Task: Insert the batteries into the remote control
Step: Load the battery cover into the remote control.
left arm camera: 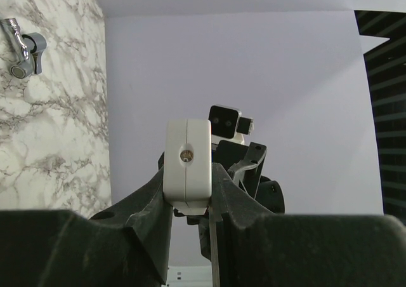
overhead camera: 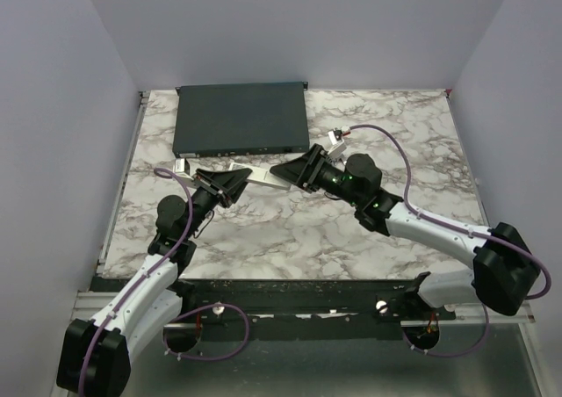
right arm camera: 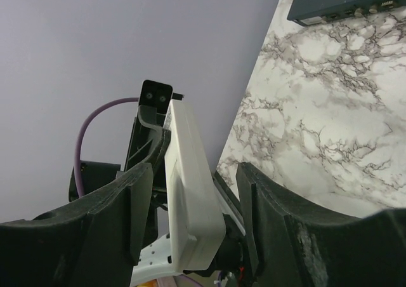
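The white remote control [overhead camera: 262, 178] hangs above the marble table between the two arms. My left gripper [overhead camera: 237, 179] is shut on one end of it; in the left wrist view the remote's end face [left arm camera: 188, 163] is pinched between the black fingers [left arm camera: 146, 204] of that gripper [left arm camera: 188, 188]. My right gripper [overhead camera: 283, 172] is open around the other end. In the right wrist view the remote [right arm camera: 190, 192] stands between that gripper's [right arm camera: 193, 176] spread fingers with a gap on each side. The batteries are out of view.
A large flat dark-grey box [overhead camera: 241, 119] lies at the back of the marble table [overhead camera: 290, 230]. A small grey metal part lies right of the box. Purple cables trail from both arms.
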